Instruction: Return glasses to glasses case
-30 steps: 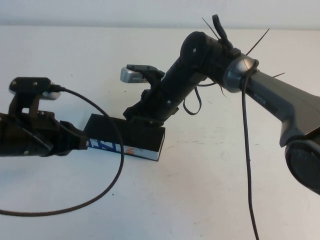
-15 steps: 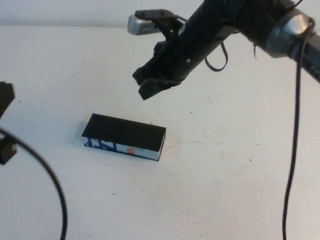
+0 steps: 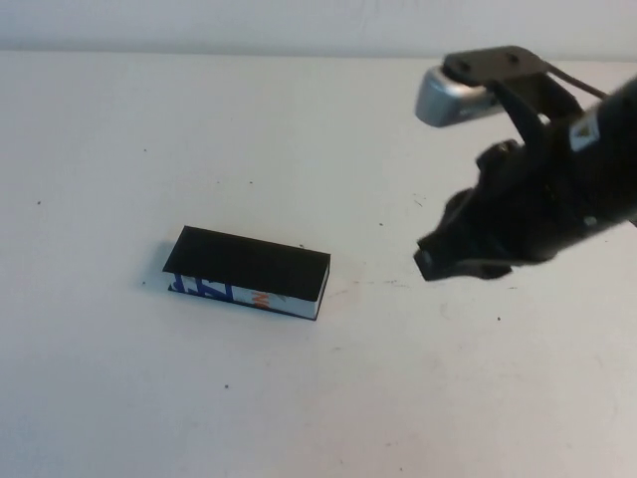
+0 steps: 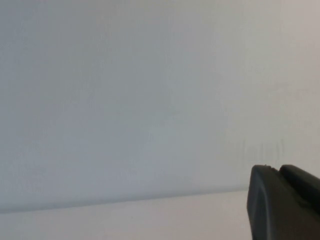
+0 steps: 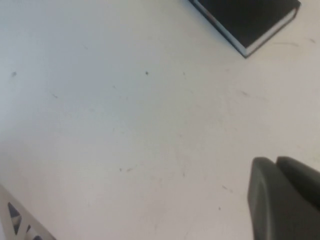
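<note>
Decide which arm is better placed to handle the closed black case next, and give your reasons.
Right, probably. The right claw hangs above the table just right of the case. The left claw is outside the overhead view, facing a blank wall.

A white table (image 3: 299, 398) fills the high view, matte and bare-looking but not spotless. Small dark specks dot it, one toward the near side (image 3: 226, 386) and another far out on the left (image 3: 39, 203). A faint reddish scuff (image 3: 393, 282) lies near the middle. Along the far edge runs a pale wall (image 3: 299, 25). The right wrist view shows more specks and fine scratches, and one corner holds grey triangular shapes (image 5: 15, 220) that cannot be made out. The left wrist view is nearly all blank wall.
</note>
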Tool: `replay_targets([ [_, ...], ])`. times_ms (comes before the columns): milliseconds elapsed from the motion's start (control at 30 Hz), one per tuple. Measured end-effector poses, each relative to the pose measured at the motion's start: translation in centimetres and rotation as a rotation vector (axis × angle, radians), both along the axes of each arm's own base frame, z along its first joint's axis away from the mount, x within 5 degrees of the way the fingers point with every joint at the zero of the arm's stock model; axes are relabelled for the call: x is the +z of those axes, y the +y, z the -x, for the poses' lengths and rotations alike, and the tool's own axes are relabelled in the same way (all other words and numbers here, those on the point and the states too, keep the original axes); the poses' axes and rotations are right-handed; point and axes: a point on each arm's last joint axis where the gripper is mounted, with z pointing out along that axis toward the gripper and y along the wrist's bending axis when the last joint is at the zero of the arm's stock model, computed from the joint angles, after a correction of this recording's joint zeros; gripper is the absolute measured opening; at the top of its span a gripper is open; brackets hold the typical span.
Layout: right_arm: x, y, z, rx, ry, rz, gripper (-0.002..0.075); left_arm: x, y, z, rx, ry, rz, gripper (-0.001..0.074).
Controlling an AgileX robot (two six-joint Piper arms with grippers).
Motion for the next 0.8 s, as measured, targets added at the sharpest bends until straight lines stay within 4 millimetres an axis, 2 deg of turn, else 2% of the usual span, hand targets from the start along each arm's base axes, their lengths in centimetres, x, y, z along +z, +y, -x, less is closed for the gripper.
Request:
replay_targets([
  [67,-0.5,-1.2,1.8,-0.026,-0.016,-0.007,-0.0008,-0.9,0.2,0.1,0.017,-0.012,0.009,-0.0004],
  [233,-2.3,-4.2,6.2,-0.076,-0.082,-0.043,-0.0008,-4.5,0.0,-0.8,0.019,0.089,-0.011,-0.0004],
  [367,-3.5,-6.0,8.6,-0.121,-0.176,-0.093,-0.0008,-7.3,-0.1,-1.3,0.013,0.175,-0.029,-0.0004],
  [600,-5.9,-8.5,11.9,-0.199,-0.321,-0.200,-0.0009,-8.1,-0.7,-1.1,-0.056,0.233,-0.050,-0.0004],
  [800,-7.6,-9.1,13.3,-0.210,-0.289,-0.227,-0.0011,-8.1,-0.8,-1.1,-0.064,0.239,-0.053,-0.0004],
])
